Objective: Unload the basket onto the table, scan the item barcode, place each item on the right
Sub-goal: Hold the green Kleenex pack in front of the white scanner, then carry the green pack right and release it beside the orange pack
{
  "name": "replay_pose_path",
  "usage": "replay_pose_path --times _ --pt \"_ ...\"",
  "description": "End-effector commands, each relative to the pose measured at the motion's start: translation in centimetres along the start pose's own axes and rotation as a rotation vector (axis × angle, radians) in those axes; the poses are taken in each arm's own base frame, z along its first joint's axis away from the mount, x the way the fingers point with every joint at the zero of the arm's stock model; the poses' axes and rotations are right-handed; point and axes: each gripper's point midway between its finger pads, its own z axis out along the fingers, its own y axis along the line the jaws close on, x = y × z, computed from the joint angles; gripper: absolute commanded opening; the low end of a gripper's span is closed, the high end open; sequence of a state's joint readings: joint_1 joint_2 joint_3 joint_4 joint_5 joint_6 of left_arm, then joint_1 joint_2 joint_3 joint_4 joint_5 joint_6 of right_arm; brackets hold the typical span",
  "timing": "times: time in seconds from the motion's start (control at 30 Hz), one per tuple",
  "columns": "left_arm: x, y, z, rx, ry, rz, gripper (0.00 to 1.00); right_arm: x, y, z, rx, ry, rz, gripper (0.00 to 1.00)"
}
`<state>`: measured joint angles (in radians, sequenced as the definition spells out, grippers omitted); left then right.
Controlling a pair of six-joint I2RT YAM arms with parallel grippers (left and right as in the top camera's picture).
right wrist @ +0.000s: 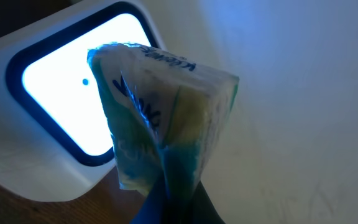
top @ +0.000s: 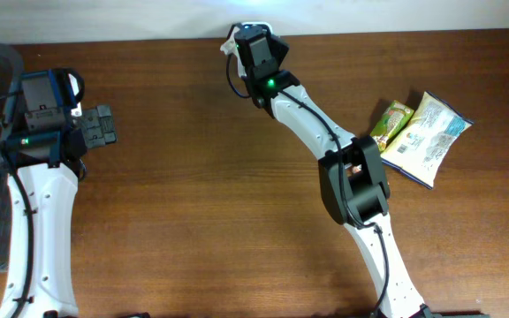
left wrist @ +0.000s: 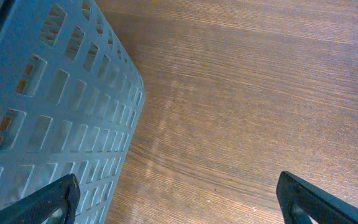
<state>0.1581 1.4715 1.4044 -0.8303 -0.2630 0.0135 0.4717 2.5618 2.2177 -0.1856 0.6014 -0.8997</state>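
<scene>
Your right fingers pinch the packet — just in front of the lit scanner. Left fingers spread wide over the surface, beside the basket.

Brown wood grain on the table; grey with a grid of slots on the basket; white with black joints and a green light on the left arm and right arm. White on the scanner, black rim round a glowing white window with one dark dot. Green, yellow and white with blue lettering on the held packet; green and yellow on the small packet, cream with blue-green print on the big packet.
</scene>
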Motion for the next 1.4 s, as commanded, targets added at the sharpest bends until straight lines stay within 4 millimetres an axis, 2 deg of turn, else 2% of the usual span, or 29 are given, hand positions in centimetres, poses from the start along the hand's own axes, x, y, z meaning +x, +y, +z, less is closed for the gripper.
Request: replay_pose_path --times 0.0,0.63,0.73,0.83,0.87,0.93,1.0,1.07,1.13,1.2,1.27,1.3,1.33,1.37 --pt "-0.4 0.4 -0.7 -0.008 -0.022 -0.018 0.99 -0.3 0.7 0.3 -0.008 -0.011 -0.045 0.04" --pt "-0.4 0.4 -0.7 -0.008 -0.022 -0.018 0.99 -0.5 0.7 0.2 -0.004 -0.018 -0.037 0.04" --pt "-0.4 0.4 -0.7 -0.008 -0.022 -0.018 0.99 -0.9 0.1 -0.3 -0.011 -0.036 0.079 0.04" --pt "-0.4 0.4 -0.7 -0.008 -0.023 -0.018 0.99 -1.7 -1.3 -1.8 -0.049 -0.061 0.160 0.04" --pt "-0.4 0.4 -0.7 -0.008 -0.023 -0.018 0.99 -1.8 -2.3 -2.5 -0.045 -0.062 0.184 0.04" --pt "-0.4 0.4 -0.7 -0.008 -0.023 -0.018 0.99 -2.1 -5.3 -4.9 -0.045 -0.066 0.303 0.04" --pt "-0.4 0.4 -0.7 -0.008 -0.022 -0.018 0.99 -2.2 -7.4 -7.6 -0.079 -0.067 0.381 0.04" --pt "-0.4 0.4 -0.7 -0.008 -0.023 -0.018 0.99 -2.0 -8.6 -10.7 -0.162 -0.070 0.451 0.04" --pt "-0.4 0.4 -0.7 -0.008 -0.022 -0.018 0.99 -1.2 -9.1 -15.0 -0.322 -0.054 0.567 0.04" --pt "-0.4 0.4 -0.7 -0.008 -0.022 -0.018 0.99 0.6 -8.7 -18.6 -0.463 0.028 0.731 0.04" --pt "-0.4 0.4 -0.7 -0.008 -0.022 -0.018 0.99 3.6 -7.7 -22.1 -0.600 0.188 0.894 0.04" --pt "-0.4 0.4 -0.7 -0.008 -0.022 -0.018 0.99 5.5 -7.1 -23.4 -0.646 0.282 0.928 0.04" --pt "-0.4 0.4 -0.7 -0.008 -0.022 -0.018 0.99 8.7 -6.0 -24.4 -0.671 0.430 0.927 0.04" --pt "-0.4 0.4 -0.7 -0.008 -0.022 -0.018 0.99 9.9 -5.5 -24.7 -0.680 0.485 0.914 0.04"
